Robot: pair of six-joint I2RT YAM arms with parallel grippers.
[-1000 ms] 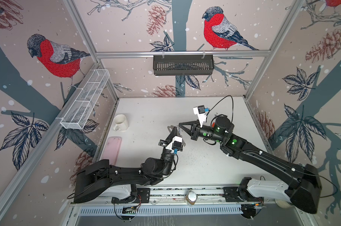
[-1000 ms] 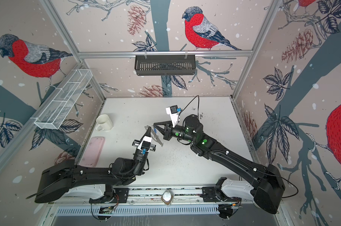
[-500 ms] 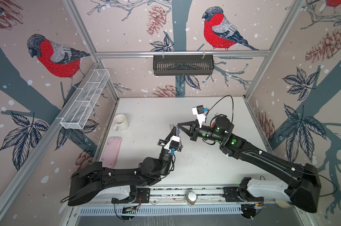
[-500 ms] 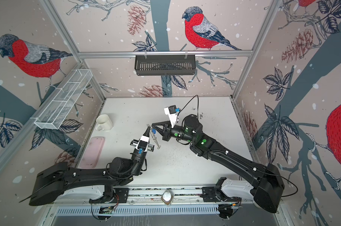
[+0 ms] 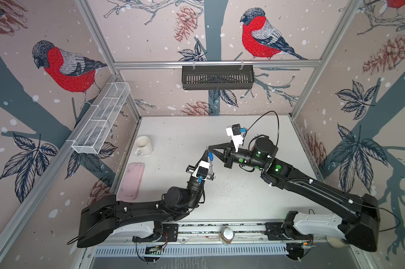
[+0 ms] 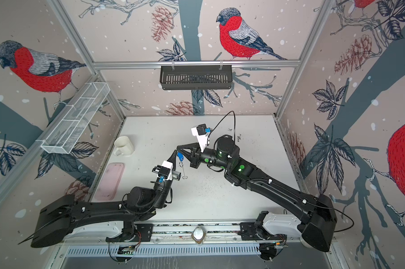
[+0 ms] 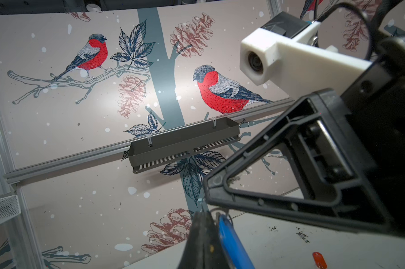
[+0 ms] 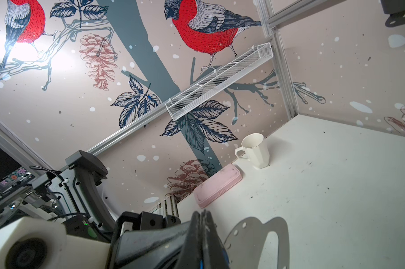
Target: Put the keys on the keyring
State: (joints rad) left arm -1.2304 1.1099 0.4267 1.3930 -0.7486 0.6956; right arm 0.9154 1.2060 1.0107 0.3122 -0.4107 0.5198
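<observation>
Keys [image 6: 180, 158] hang in the air above the middle of the table [image 5: 243, 198], right where the two claws meet. Both top views show the bunch mostly as a blue tag [image 5: 210, 156]. In a top view a small ring and a thin silver piece [image 6: 184, 172] also show just beside the tag, too small to make out as a key. The left gripper [image 6: 174, 152] and the right gripper [image 6: 177, 146] each have their fingers pressed fully together, tips almost touching at the top of the tag. Neither wrist view shows which of them has the bunch pinched, as the fingers cover that spot. Only the left wrist view clearly shows a red tag [image 7: 319, 260], lying on the table apart from the blue one. The keyring [image 8: 255, 227] can be made out only in the right wrist view, as a flat grey plate with a long slot and small holes along one edge. It sits just beside the right claw's fingers [image 8: 198, 233], and its lower part is cut off by the frame. I cannot tell what holds it. In the top views it is nearly edge-on, too thin to make out.
</observation>
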